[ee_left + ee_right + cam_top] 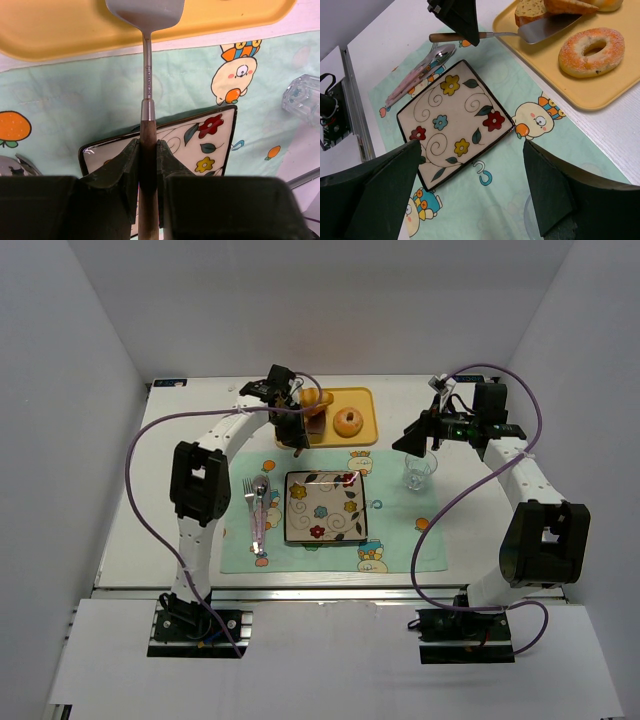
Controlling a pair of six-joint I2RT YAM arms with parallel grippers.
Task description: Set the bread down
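Left gripper [148, 150] clamps the spatula [146, 75]; blade seemingly under bread [532, 10] on tray [600, 95]. Right gripper [472, 147] is spread wide above mat [520, 175].

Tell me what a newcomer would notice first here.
The yellow tray at the back holds a doughnut and the bread beside it. The left gripper clamps a spatula whose blade reaches the bread. Nearer, a flowered square plate sits empty on the mint placemat.
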